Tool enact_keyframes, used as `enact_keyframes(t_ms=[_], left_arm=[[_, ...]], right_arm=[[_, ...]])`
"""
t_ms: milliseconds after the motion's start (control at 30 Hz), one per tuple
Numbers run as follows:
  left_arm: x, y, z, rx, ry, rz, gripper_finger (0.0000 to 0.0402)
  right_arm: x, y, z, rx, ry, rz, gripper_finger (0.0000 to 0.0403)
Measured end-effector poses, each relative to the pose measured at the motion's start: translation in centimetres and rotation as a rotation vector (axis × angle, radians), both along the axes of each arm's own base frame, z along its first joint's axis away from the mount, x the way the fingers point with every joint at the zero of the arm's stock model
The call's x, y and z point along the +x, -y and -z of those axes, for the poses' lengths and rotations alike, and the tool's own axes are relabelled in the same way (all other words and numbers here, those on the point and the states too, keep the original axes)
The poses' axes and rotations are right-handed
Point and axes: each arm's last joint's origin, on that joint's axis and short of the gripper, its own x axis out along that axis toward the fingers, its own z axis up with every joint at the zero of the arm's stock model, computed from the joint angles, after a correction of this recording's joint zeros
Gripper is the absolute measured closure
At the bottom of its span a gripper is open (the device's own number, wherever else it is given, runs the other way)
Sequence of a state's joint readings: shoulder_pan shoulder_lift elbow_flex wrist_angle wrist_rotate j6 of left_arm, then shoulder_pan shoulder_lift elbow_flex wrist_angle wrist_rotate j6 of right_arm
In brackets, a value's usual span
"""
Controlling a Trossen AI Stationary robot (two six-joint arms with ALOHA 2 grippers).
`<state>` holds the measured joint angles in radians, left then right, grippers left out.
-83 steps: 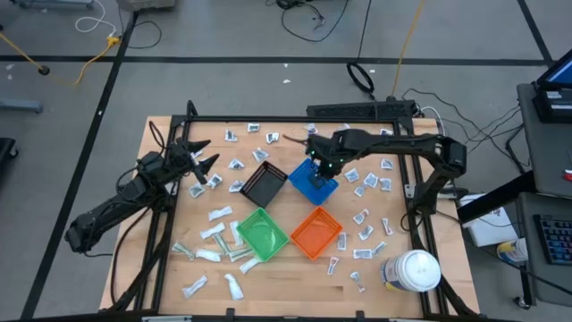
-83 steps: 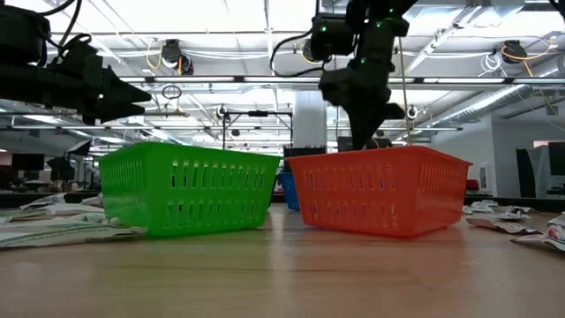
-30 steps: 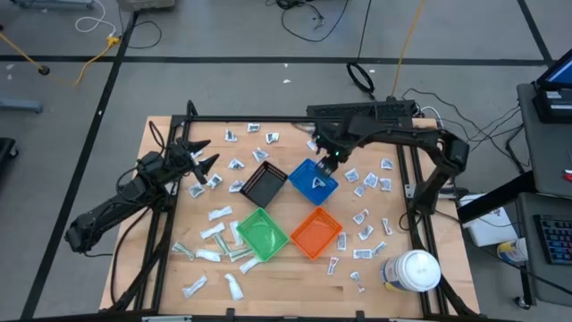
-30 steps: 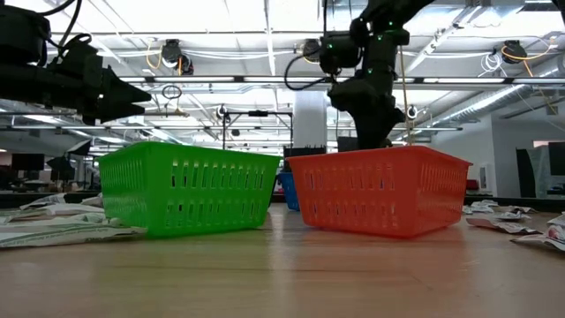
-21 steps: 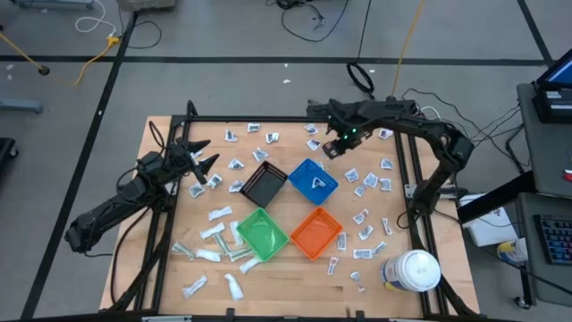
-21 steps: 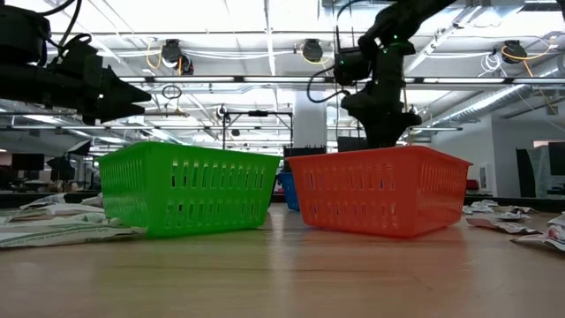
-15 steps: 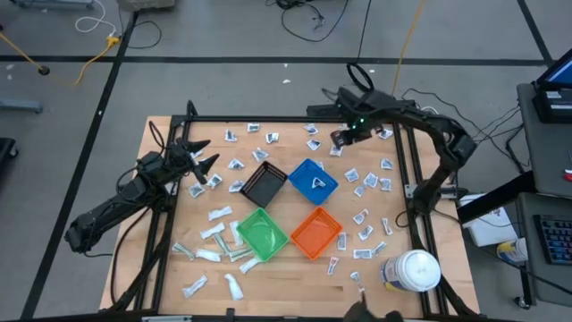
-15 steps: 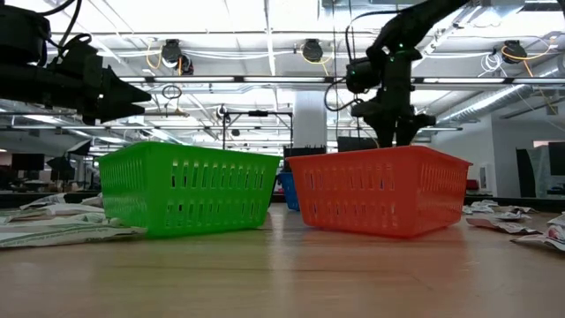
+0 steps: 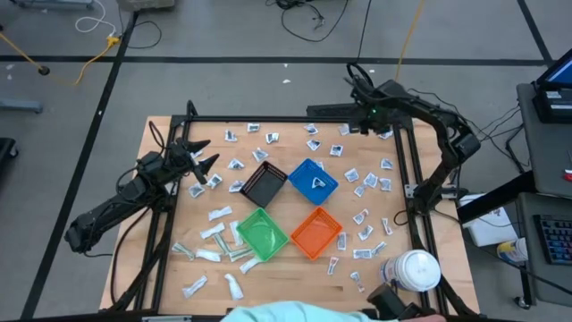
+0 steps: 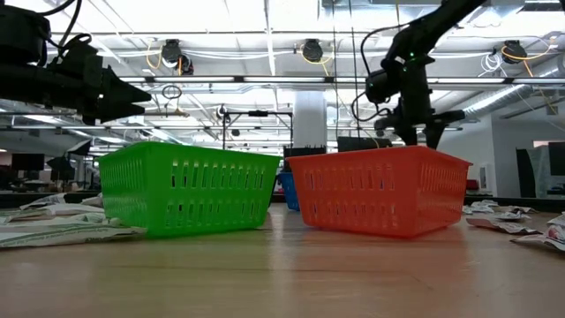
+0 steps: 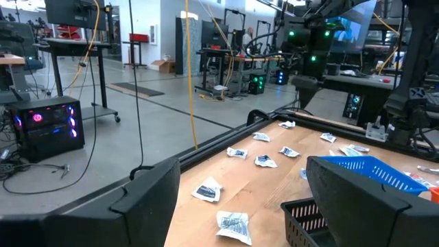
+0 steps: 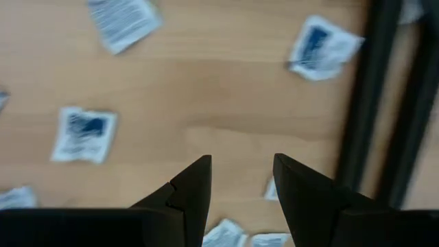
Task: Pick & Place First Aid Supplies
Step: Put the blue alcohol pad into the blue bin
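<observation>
The first aid supplies are small white packets scattered flat over the wooden table, for example on the right (image 9: 365,179) and at the near left (image 9: 213,234). One white packet (image 9: 315,182) lies in the blue bin (image 9: 302,172). My right gripper (image 9: 365,125) hangs open over the table's far right corner, pointing down, with loose packets (image 12: 86,134) under it and nothing between its fingers (image 12: 195,182). My left gripper (image 9: 201,163) waits at the left side, open and level (image 11: 240,199).
The black (image 9: 264,185), blue, green (image 9: 261,233) and orange (image 9: 316,233) bins stand mid-table. A white jar (image 9: 413,270) stands at the near right corner. A black frame rail (image 12: 384,103) runs close beside my right gripper. A person's pale sleeve (image 9: 295,313) shows at the near edge.
My right gripper has swung from beside the blue bin toward the table's far right corner, rolling about its own axis, and has partly opened. A person's sleeve has come into view at the near edge.
</observation>
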<state>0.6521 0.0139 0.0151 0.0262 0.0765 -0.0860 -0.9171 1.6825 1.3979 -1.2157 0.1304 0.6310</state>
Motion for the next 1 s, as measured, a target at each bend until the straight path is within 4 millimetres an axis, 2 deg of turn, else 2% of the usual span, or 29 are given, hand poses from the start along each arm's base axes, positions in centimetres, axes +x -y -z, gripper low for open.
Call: enact_keyframes(t_ms=[200,367,567,800,1000], left_arm=[[0.0,0.0,0.0,0.0,0.001,0.0,0.0078],[0.0,0.0,0.0,0.0,0.0,0.0,0.0078],[0.0,0.0,0.0,0.0,0.0,0.0,0.0078],[0.0,0.0,0.0,0.0,0.0,0.001,0.0078],[0.0,0.0,0.0,0.0,0.001,0.0,0.0078]], right_arm=[[-0.6,-0.6,0.7,-0.085,-0.086,0.007,0.0252],[-0.8,-2.0,2.7,-0.187,-0.115,-0.074,0.0252],[-1.0,-2.7,4.9,-0.263,-0.108,-0.162,0.0252],[-2.0,-2.6,7.0,-0.334,-0.157,-0.145,0.0252],[-2.9,-2.0,7.6,-0.38,-0.199,-0.116,0.0252]])
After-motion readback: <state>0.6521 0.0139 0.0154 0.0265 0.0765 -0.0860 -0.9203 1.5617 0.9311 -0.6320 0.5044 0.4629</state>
